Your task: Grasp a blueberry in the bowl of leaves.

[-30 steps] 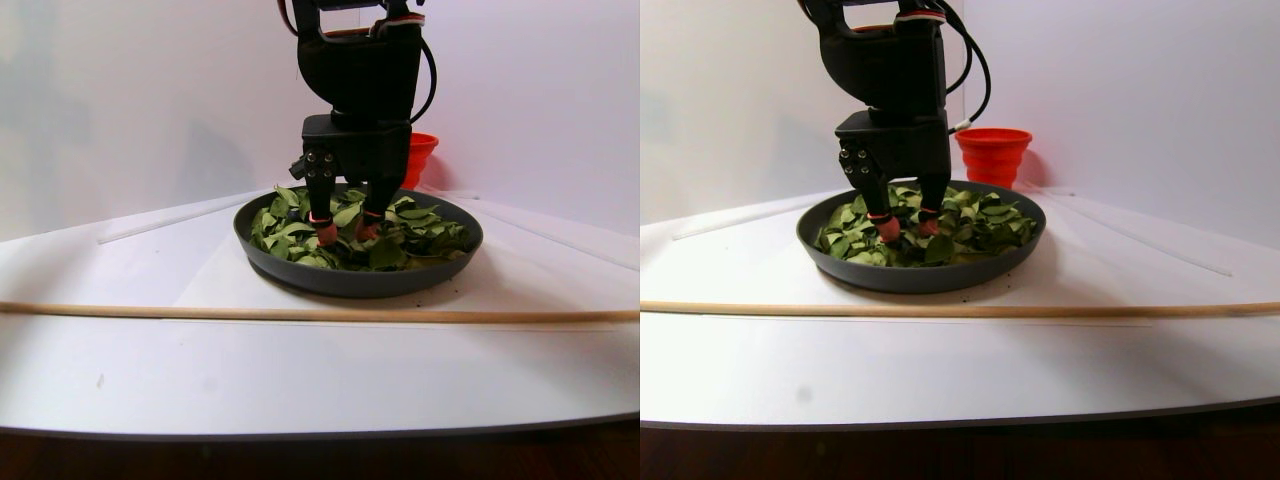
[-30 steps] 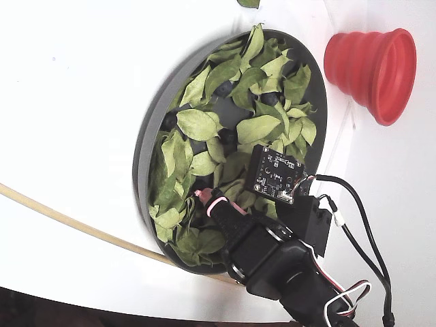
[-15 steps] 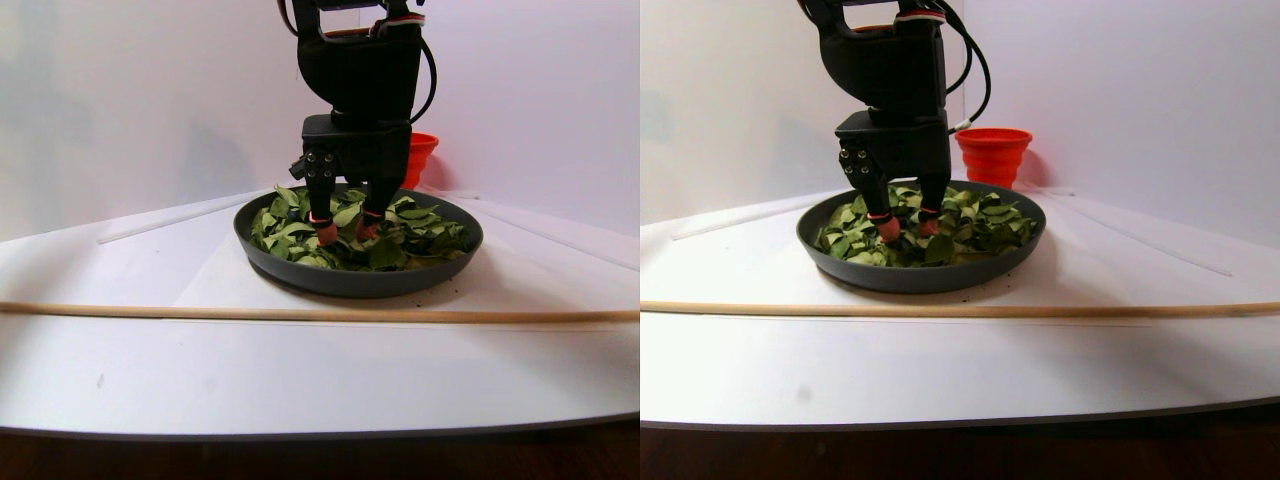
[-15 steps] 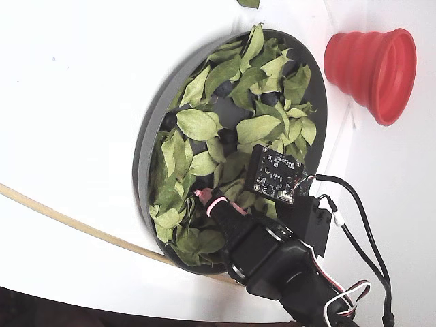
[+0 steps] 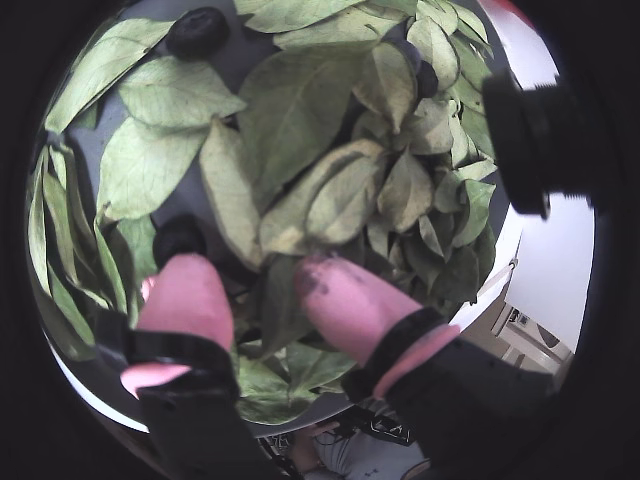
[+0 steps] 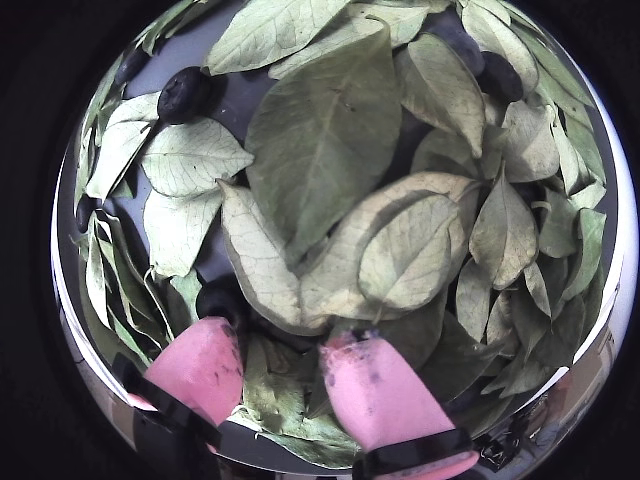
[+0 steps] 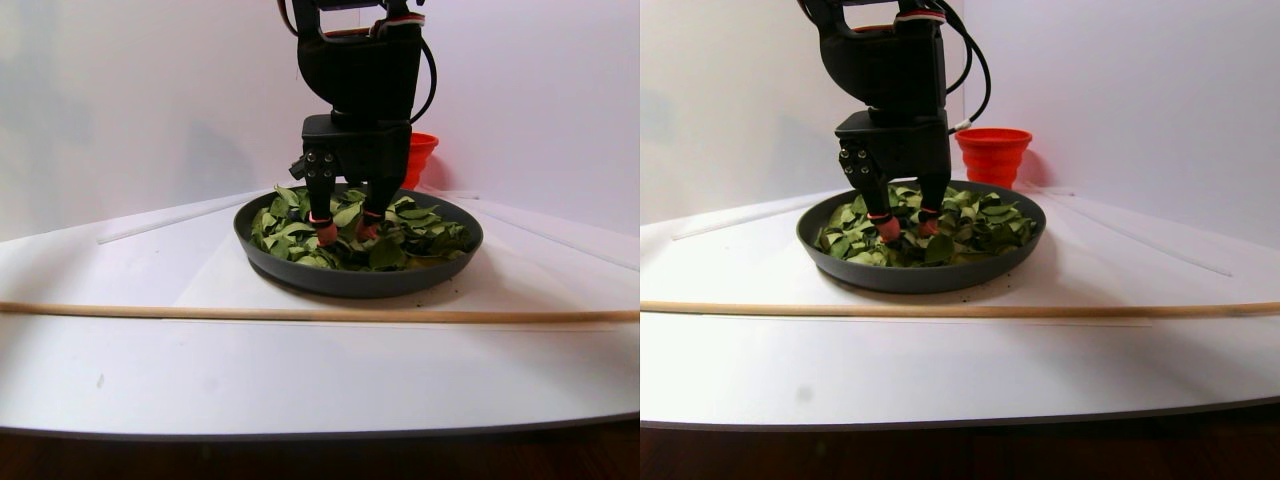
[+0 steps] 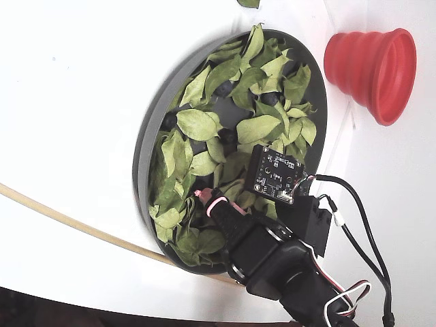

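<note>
Our gripper (image 6: 285,365) down among the leaves (image 6: 330,140)
We see its pink fingertips (image 6: 200,365) spread apart near the bowl (image 8: 146,157) rim, a blueberry (image 6: 222,300) just beside.

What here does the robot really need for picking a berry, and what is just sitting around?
Needed:
- gripper, open, down among the leaves
- bowl
- leaves
- blueberry, another beside a pink fingertip

Just lying about:
- red cup beyond the bowl
- wooden stick across the table
</note>
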### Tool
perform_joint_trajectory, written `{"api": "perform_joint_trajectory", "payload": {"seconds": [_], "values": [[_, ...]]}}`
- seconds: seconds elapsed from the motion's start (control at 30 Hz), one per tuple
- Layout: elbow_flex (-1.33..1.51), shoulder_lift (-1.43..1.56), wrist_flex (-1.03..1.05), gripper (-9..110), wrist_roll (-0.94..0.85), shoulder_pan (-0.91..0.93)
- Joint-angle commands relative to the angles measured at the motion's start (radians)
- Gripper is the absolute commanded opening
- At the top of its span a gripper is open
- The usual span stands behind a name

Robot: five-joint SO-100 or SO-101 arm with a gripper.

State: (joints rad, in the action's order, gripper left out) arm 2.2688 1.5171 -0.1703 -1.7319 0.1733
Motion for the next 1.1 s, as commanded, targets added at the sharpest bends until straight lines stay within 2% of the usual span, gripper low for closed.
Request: {"api": "perform_joint_trajectory", "payload": {"seconds": [0.0,0.63,1.07], "values": [[-0.028,0.075,0.002,15,0.003,0.009],[-0.021,0.169,0.044,15,0.031,-0.006],[0.003,0.201,0.044,16,0.11,-0.037]]}}
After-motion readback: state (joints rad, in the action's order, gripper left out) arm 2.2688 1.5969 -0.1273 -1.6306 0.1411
